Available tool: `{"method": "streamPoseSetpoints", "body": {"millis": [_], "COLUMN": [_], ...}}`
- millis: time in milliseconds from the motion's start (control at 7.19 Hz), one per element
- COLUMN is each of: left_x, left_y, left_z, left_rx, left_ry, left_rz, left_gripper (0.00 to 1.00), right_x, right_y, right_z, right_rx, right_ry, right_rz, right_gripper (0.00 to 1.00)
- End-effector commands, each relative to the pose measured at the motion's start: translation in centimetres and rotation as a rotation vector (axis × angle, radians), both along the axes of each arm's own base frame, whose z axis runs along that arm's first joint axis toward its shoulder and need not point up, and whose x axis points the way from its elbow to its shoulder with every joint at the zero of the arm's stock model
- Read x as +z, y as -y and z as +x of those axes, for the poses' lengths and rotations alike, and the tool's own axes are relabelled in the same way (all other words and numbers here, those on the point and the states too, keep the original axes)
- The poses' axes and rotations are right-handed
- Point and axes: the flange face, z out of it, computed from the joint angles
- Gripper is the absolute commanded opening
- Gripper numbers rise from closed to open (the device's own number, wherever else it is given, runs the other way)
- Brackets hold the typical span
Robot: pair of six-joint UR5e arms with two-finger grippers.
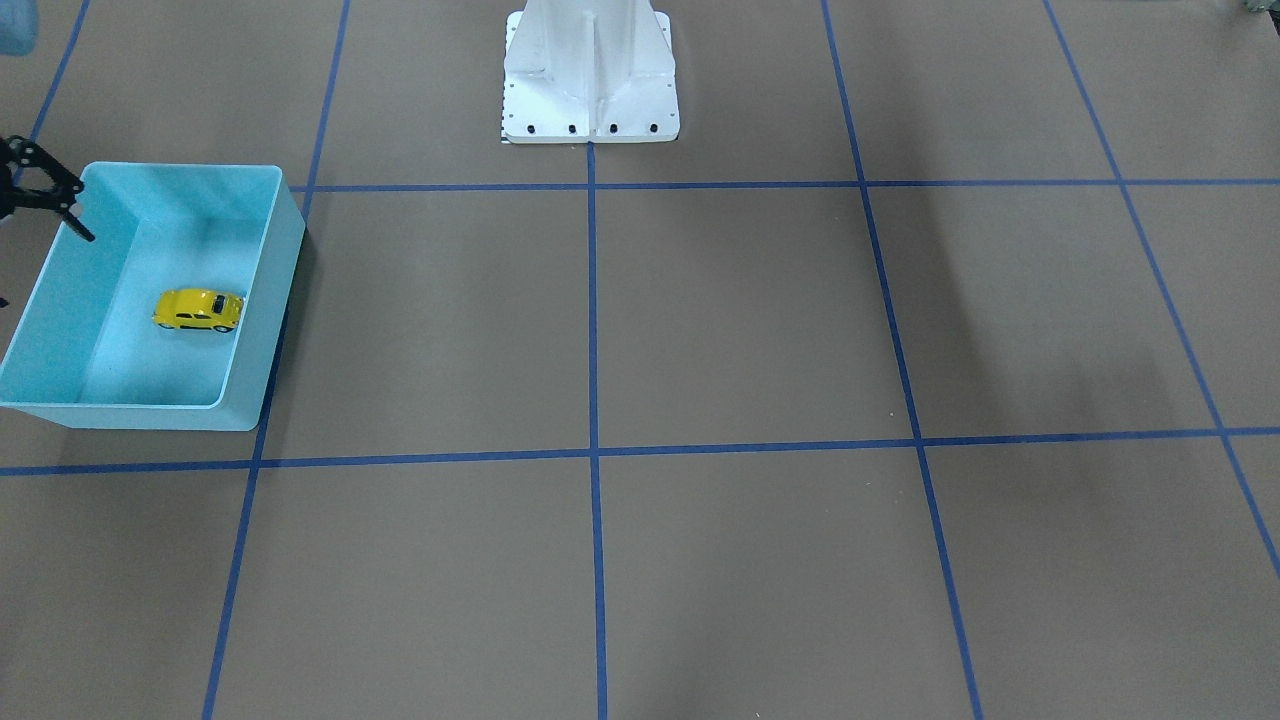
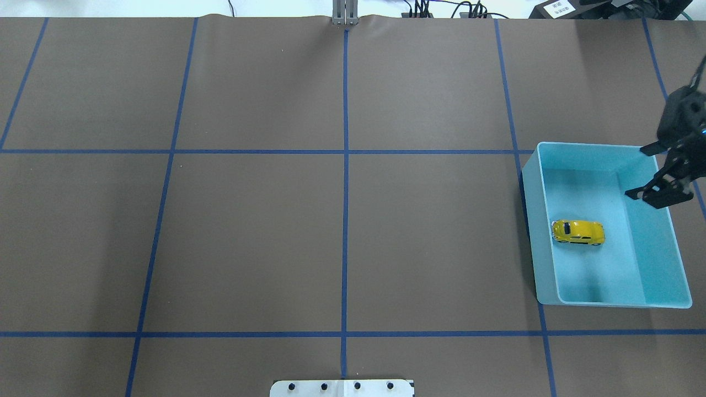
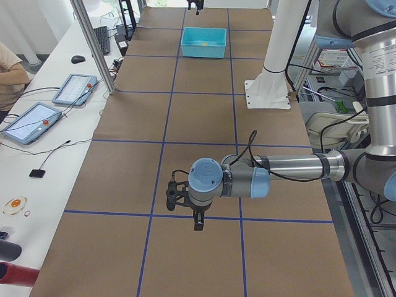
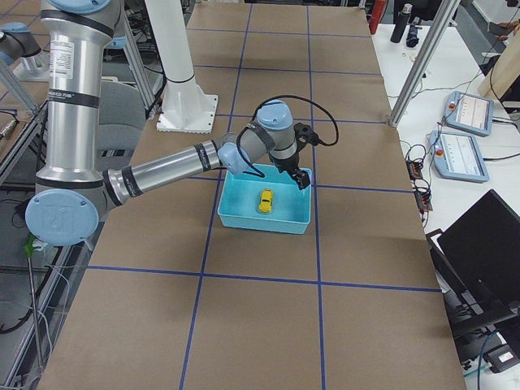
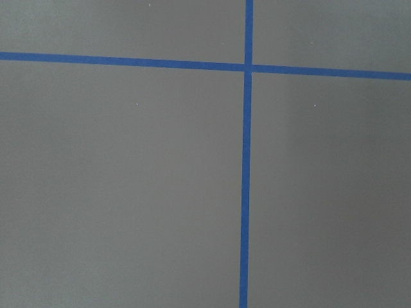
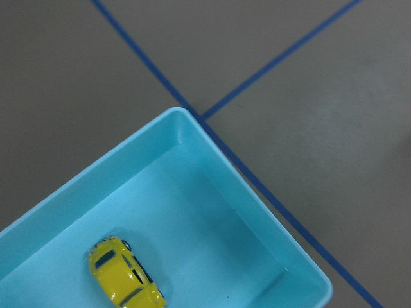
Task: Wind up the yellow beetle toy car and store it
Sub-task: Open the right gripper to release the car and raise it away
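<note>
The yellow beetle toy car [image 2: 578, 232] lies on the floor of a light-blue bin [image 2: 595, 146] at the table's right end. It also shows in the front view [image 1: 198, 309], the right side view [image 4: 265, 200] and the right wrist view [image 6: 125, 282]. My right gripper [image 2: 656, 197] hovers over the bin's outer wall, apart from the car, open and empty. My left gripper [image 3: 185, 205] hangs over bare table near the left end. It shows only in the left side view, so I cannot tell whether it is open or shut.
The white robot base [image 1: 590, 80] stands at the table's middle edge. Blue tape lines [image 5: 245, 192] grid the brown mat. Tablets [image 3: 75, 88] and cables lie on the side bench past a metal post [image 3: 93, 43].
</note>
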Motion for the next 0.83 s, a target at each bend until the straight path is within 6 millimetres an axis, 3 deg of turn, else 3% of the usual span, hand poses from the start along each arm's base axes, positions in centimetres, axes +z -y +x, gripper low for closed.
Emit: {"method": "streamPoseSetpoints", "body": {"millis": [0, 139, 278, 417, 696], "left_x": [0.1, 0.1, 0.2, 0.2, 0.4], "left_y": [-0.1, -0.1, -0.1, -0.1, -0.1], "left_z": [0.0, 0.0, 0.0, 0.0, 0.0], "left_rx": [0.0, 0.0, 0.0, 0.0, 0.0], "left_ry": [0.001, 0.001, 0.001, 0.001, 0.001], "left_rz": [-0.002, -0.003, -0.003, -0.003, -0.008], "left_gripper": [1.0, 1.0, 1.0, 1.0, 1.0], "right_x": [7.6, 10.6, 12.4, 13.6, 13.9], "right_y": [1.0, 1.5, 1.4, 0.7, 1.1], "right_z": [6.7, 8.0, 8.3, 8.6, 8.6], "right_rx": [0.19, 0.248, 0.279, 0.29, 0.294], "right_ry": [-0.003, 0.026, 0.062, 0.061, 0.058], "right_rz": [-0.344, -0.462, -0.545, -0.568, -0.574], "right_gripper": [1.0, 1.0, 1.0, 1.0, 1.0]}}
